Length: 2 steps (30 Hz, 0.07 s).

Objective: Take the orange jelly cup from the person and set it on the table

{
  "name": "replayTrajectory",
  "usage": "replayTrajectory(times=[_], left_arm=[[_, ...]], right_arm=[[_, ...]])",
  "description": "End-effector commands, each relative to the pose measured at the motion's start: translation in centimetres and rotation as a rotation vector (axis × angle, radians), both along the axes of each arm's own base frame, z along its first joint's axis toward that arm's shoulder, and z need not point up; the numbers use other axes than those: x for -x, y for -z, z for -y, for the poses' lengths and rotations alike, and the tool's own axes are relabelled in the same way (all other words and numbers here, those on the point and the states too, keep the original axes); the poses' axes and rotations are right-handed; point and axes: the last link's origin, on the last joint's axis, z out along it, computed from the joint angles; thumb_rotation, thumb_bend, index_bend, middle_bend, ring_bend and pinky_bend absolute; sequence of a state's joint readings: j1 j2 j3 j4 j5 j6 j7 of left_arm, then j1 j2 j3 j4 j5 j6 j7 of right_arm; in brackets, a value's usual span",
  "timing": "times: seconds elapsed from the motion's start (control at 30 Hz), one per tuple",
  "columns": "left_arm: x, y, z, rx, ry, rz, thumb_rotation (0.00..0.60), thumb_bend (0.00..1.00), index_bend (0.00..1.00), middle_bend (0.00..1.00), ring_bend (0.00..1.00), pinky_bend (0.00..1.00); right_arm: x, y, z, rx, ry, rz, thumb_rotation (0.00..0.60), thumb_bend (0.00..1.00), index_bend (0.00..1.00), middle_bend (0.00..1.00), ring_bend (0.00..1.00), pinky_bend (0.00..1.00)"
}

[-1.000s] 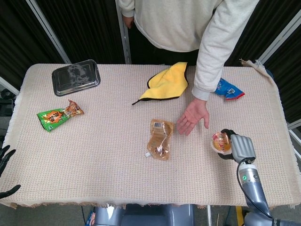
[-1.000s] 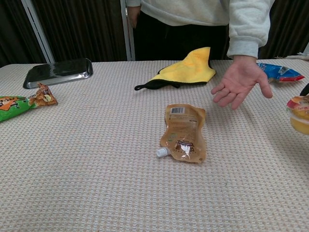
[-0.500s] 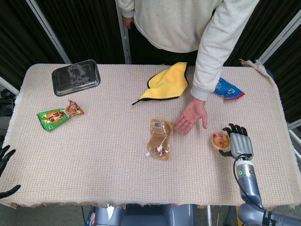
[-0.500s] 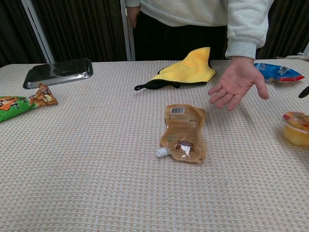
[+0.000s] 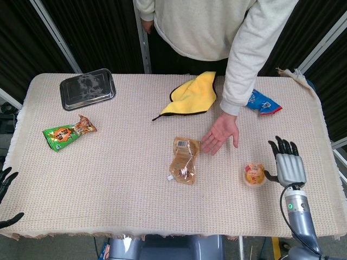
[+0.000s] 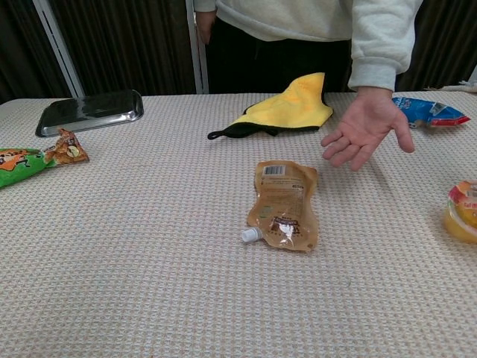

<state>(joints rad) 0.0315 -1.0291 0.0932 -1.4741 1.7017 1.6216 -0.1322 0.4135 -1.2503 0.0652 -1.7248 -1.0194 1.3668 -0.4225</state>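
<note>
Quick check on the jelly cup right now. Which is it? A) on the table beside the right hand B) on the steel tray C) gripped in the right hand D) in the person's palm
A: the orange jelly cup is on the table just beside the right hand, whose fingers are spread and hold nothing.

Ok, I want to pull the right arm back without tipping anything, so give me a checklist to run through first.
1. Orange jelly cup sits on the table: ok.
2. Cup upright, lid up: not ok, it is tilted.
3. Right hand holds nothing, fingers apart: ok.
4. Thumb fully off the cup: cannot tell, it lies very close beside it.
5. Person's hand apart from cup and robot hand: ok.
6. Left hand empty at the table edge: ok.
</note>
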Motion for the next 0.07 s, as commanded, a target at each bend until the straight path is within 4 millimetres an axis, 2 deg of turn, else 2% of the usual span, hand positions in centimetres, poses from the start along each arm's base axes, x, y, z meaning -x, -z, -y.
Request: replayTrajectory(times=[0.03, 0.07], left_arm=[[0.00, 0.01, 0.00, -0.001, 0.000, -0.002, 0.600, 0.00, 0.02, 0.00, 0.00, 0.00], [-0.02, 0.02, 0.01, -0.001, 0.001, -0.003, 0.600, 0.00, 0.02, 0.00, 0.00, 0.00]], right_arm=[[1.93, -2.85, -3.36, 0.079, -0.167, -0.104, 0.600, 0.17, 0.11, 0.00, 0.00, 0.00], [2.09, -2.95, -3.65, 0.085, -0.189, -0.101, 0.600, 0.17, 0.11, 0.00, 0.00, 0.00]])
